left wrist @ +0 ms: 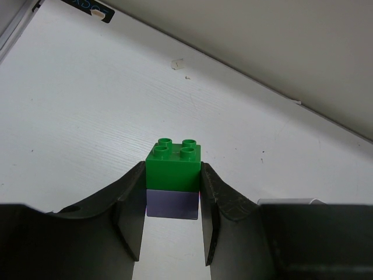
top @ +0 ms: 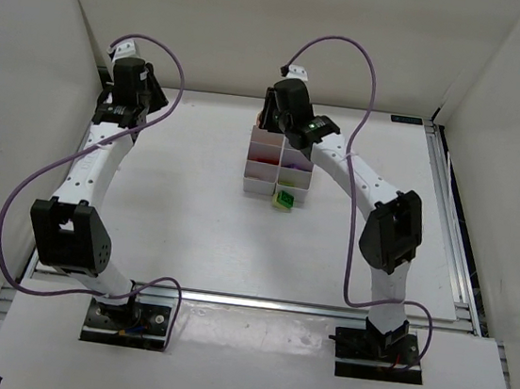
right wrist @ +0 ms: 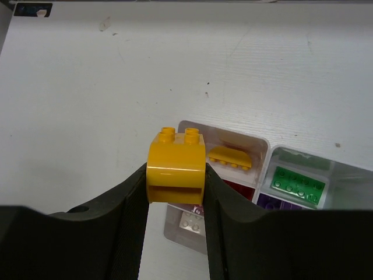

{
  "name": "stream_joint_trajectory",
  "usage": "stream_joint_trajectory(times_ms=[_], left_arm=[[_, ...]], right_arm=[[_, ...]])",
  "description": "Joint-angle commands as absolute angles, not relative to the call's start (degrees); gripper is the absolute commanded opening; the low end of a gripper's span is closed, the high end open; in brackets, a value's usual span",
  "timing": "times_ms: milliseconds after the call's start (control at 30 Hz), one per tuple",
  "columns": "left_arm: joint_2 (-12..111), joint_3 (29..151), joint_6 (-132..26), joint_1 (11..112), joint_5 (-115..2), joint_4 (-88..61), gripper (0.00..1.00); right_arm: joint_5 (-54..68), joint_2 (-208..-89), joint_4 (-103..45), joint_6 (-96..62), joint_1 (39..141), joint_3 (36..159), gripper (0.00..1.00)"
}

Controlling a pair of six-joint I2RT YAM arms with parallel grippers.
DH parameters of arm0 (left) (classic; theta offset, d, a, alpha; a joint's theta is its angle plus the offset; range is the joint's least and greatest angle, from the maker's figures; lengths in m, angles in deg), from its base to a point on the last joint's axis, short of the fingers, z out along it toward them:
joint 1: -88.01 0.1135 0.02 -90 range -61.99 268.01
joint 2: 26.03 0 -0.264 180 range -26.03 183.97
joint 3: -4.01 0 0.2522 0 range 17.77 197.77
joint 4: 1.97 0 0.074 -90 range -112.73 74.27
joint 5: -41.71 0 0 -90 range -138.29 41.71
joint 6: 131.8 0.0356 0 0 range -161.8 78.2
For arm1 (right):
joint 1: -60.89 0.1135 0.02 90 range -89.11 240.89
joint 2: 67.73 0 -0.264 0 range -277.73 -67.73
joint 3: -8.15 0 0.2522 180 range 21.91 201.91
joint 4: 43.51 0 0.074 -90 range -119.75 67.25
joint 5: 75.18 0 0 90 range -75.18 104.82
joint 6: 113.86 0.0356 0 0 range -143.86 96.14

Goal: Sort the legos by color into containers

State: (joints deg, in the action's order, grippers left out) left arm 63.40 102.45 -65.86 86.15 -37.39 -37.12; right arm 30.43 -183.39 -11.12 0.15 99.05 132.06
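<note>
My left gripper (left wrist: pixel 173 201) is shut on a green lego (left wrist: pixel 173 166) stacked on a pale purple lego (left wrist: pixel 172 204), held over the bare table at the far left (top: pixel 131 82). My right gripper (right wrist: pixel 176 195) is shut on an orange rounded lego (right wrist: pixel 176 169), held above the far end of the white containers (right wrist: pixel 224 129), as the top view also shows (top: pixel 282 117). The cells below hold an orange plate (right wrist: pixel 230 157), a green lego (right wrist: pixel 298 182), a purple lego (right wrist: pixel 274 203), a red one (right wrist: pixel 239 188) and a pale one (right wrist: pixel 192 220). Another green lego (top: pixel 285 199) lies on the table against the near side of the containers (top: pixel 249 160).
White walls enclose the table on the left, back and right. A metal rail (top: pixel 457 247) runs along the right edge. A black label (right wrist: pixel 33 9) is stuck near the back wall. Purple cables loop over both arms.
</note>
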Motion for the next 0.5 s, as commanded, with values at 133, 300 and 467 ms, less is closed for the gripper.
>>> stream_joint_trajectory(times_ms=[133, 300, 467], left_arm=[[61.0, 101.4, -66.1, 86.1, -37.8, -37.3, 0.10], [60.8, 100.9, -66.1, 86.1, -37.8, -37.2, 0.10], [61.2, 101.2, -66.2, 86.1, -37.9, -37.1, 0.10]], right_arm=[[36.5, -186.5, -7.0, 4.4, 99.3, 136.3, 0.00], [35.9, -187.1, -5.6, 5.6, 99.1, 137.0, 0.00], [35.2, -187.4, -5.6, 5.9, 98.6, 136.4, 0.00]])
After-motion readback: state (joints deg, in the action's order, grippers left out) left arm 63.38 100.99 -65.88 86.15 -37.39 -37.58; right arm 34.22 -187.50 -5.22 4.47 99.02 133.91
